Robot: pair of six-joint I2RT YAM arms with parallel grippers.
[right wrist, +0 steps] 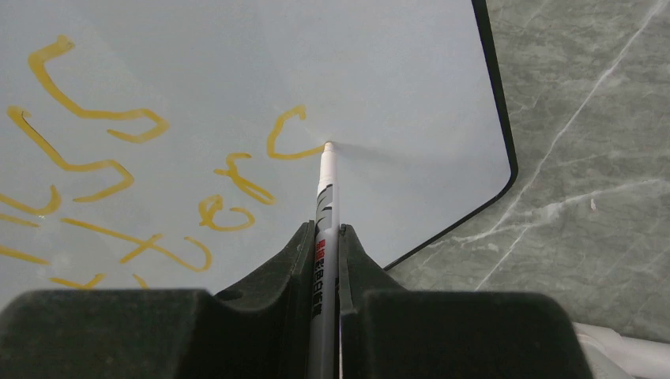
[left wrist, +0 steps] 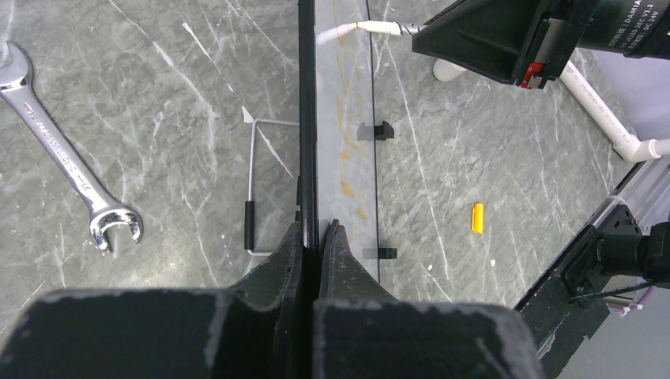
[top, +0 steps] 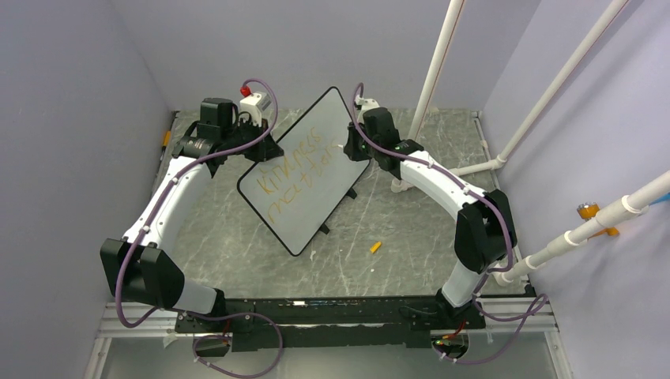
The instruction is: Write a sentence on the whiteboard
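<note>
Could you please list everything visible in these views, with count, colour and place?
whiteboard: one, white with black frame, standing mid-table
sentence: one, orange-yellow, on the whiteboard
marker: one, white, tip on the whiteboard
cap: one, orange, table, right of whiteboard
wrench: one, silver, table, behind whiteboard
stand: one, silver wire, behind whiteboard
pipes: several, white, right side
table: one, grey marbled, underneath
arms: two, white and black, flanking whiteboard
left end effector: one, black, shut on whiteboard edge
right end effector: one, black, shut on marker
</note>
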